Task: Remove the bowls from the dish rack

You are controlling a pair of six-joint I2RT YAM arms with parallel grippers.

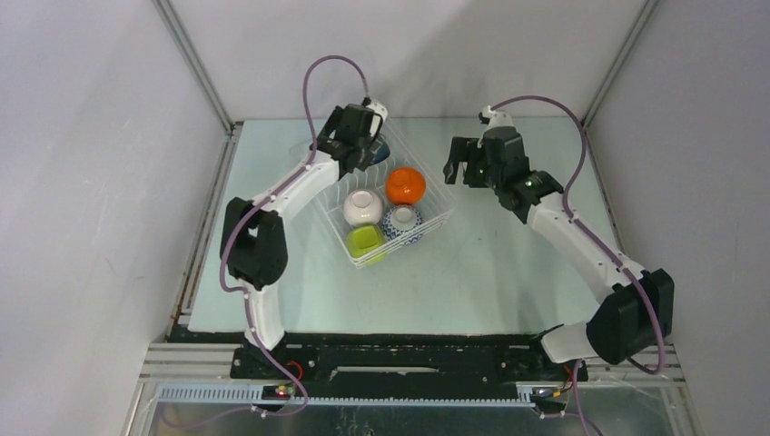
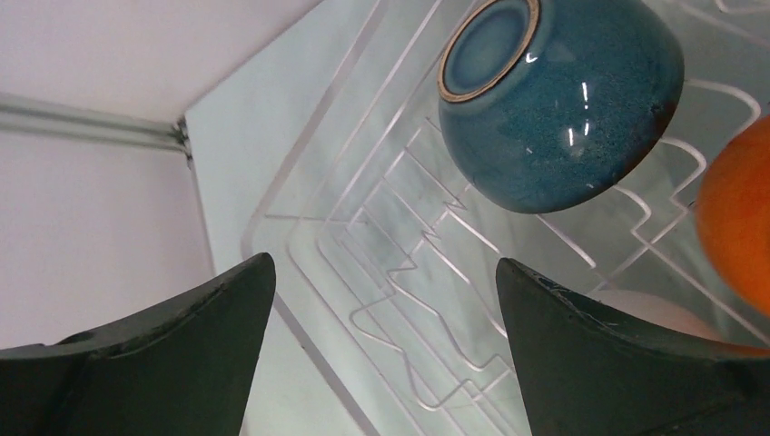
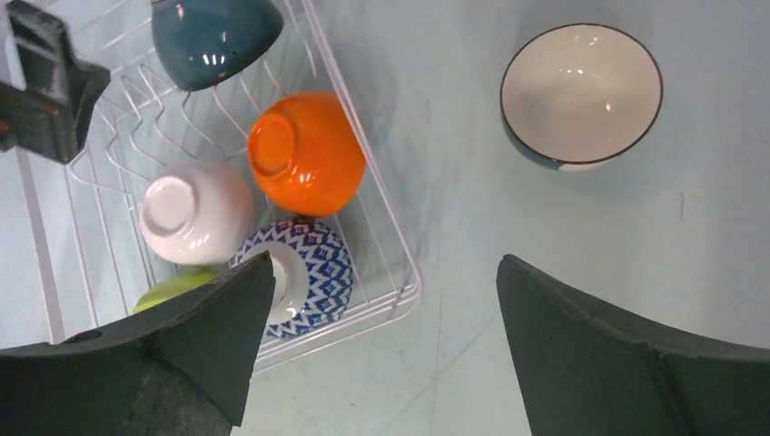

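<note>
The white wire dish rack (image 1: 427,232) sits mid-table. It holds several upturned bowls: orange (image 1: 406,185), white (image 1: 362,206), blue-and-white patterned (image 1: 403,222), lime green (image 1: 364,242) and teal (image 1: 380,151). My left gripper (image 1: 359,136) is open and empty over the rack's far corner, with the teal bowl (image 2: 558,100) just ahead of its fingers. My right gripper (image 1: 461,168) is open and empty above the table, right of the rack. In the right wrist view a dark-rimmed bowl with a pale inside (image 3: 581,95) stands upright on the table beside the rack (image 3: 409,291). The top view hides it under the right arm.
Grey walls with metal rails enclose the table on the left, back and right. The left arm's gripper body (image 3: 45,91) shows over the rack's far side in the right wrist view. The rack's empty slots (image 2: 399,263) lie under my left gripper (image 2: 383,263).
</note>
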